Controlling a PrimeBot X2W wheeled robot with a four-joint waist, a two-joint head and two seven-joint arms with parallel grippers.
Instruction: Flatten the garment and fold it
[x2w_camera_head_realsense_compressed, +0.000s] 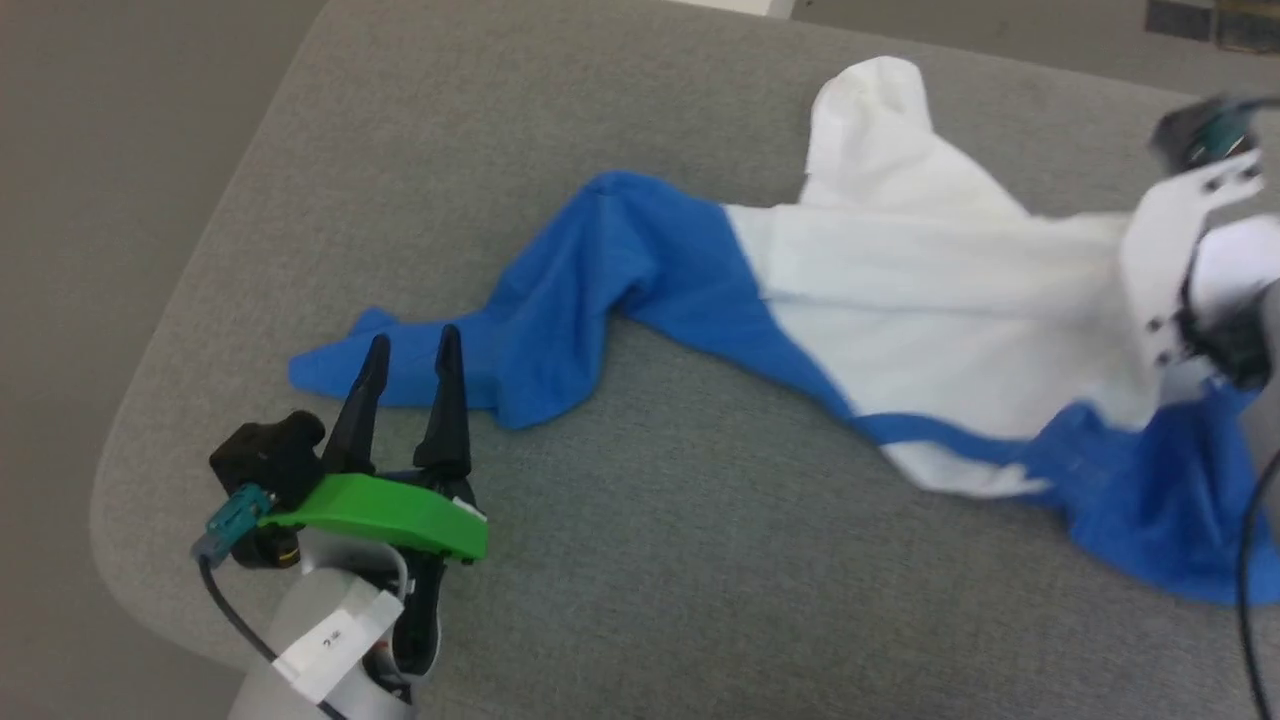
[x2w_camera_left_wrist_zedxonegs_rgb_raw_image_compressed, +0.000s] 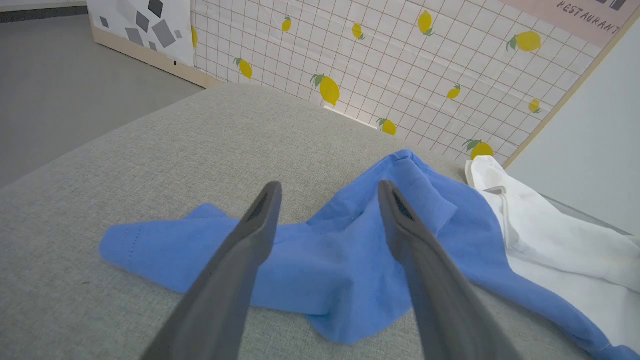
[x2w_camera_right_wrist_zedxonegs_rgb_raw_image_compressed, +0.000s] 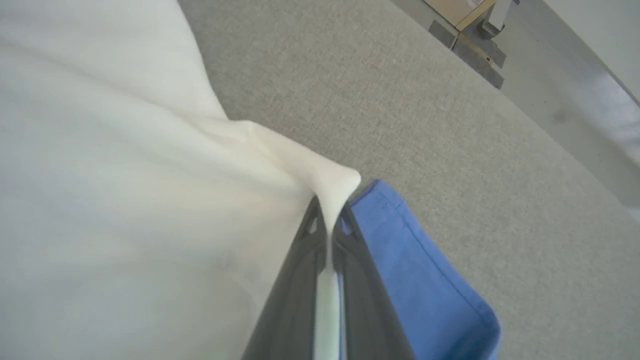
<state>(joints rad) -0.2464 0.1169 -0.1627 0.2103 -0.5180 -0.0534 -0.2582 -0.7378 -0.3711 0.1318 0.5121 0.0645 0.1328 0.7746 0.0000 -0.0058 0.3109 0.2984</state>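
Grey padded top (x2w_camera_head_realsense_compressed: 640, 580) w/ a rounded corner takes up most of the head view, w/ floor (x2w_camera_head_realsense_compressed: 90, 200) off its left edge. Behind it, in the left wrist view, stands a lemon-print wall (x2w_camera_left_wrist_zedxonegs_rgb_raw_image_compressed: 400, 60). Shirt (x2w_camera_head_realsense_compressed: 930, 300) lies stretched across the top from mid-left to the right edge, crumpled, not flat. Its white body is centre-right w/ one white flap poking toward the far side. A blue sleeve (x2w_camera_head_realsense_compressed: 570, 290) trails left & ends in a flat cuff, & a second blue patch (x2w_camera_head_realsense_compressed: 1150, 510) is bunched at lower right nr the near edge. Left gripper (x2w_camera_head_realsense_compressed: 412, 340) sits at lower left w/ a green bracket behind its fingers, which are spread wide w/ nothing btwn them, tips over the cuff end; can't tell if they touch the cloth. Right gripper (x2w_camera_right_wrist_zedxonegs_rgb_raw_image_compressed: 329, 212) is at the shirt's right end, blurred in the head view. Its wrist view shows the fingers pressed together on a pinched fold of white cloth that bulges just past the tips, blue hem just beside it.
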